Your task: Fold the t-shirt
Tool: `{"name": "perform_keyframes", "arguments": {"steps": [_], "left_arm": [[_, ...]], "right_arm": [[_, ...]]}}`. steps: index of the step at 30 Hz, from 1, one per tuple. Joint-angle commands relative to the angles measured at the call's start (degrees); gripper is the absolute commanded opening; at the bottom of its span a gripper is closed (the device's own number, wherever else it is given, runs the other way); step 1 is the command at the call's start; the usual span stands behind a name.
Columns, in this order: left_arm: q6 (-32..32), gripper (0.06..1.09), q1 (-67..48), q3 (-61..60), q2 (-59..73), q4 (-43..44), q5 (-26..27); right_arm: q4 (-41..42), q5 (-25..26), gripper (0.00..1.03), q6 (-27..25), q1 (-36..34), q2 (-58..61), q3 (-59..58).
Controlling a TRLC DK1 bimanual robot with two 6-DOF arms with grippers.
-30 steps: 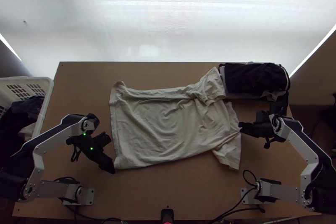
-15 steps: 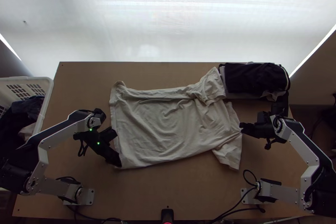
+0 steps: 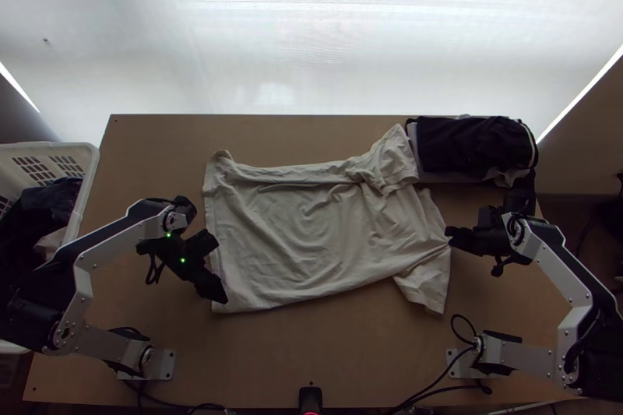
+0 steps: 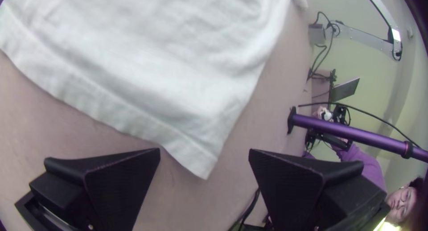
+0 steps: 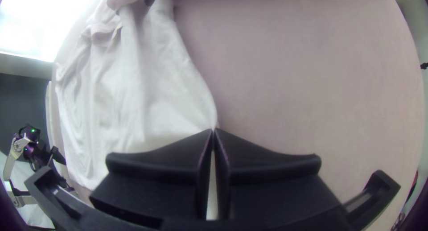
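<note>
Left gripper has swung in, fingers spread with the hem corner between them, probably lining up a grab. Right gripper is pinching the opposite edge, guessing to anchor the shirt spread between them.

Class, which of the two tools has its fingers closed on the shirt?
The right tool: its fingers pinch the edge of the shirt. The left tool has its fingers spread apart.

A table and robot arms suggest a lab.
</note>
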Motion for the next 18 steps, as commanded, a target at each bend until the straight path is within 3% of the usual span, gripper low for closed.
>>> {"name": "perform_keyframes", "arguments": {"steps": [1, 10, 18], "left_arm": [[3.8, 1.03, -0.9, 0.2, -0.7, -9.1, 2.6], [3.9, 1.03, -0.8, 1.4, -0.6, -9.7, 5.4], [4.0, 1.04, -1.4, 1.4, 0.4, -9.1, 4.7]], "right_arm": [[0.7, 0.2, 0.03, -0.1, 0.0, 1.0, 0.2], [0.9, 1.1, 0.03, -0.1, 0.6, 1.2, -0.2], [0.8, 1.1, 0.03, -0.1, 0.5, 0.4, -0.5]]}}
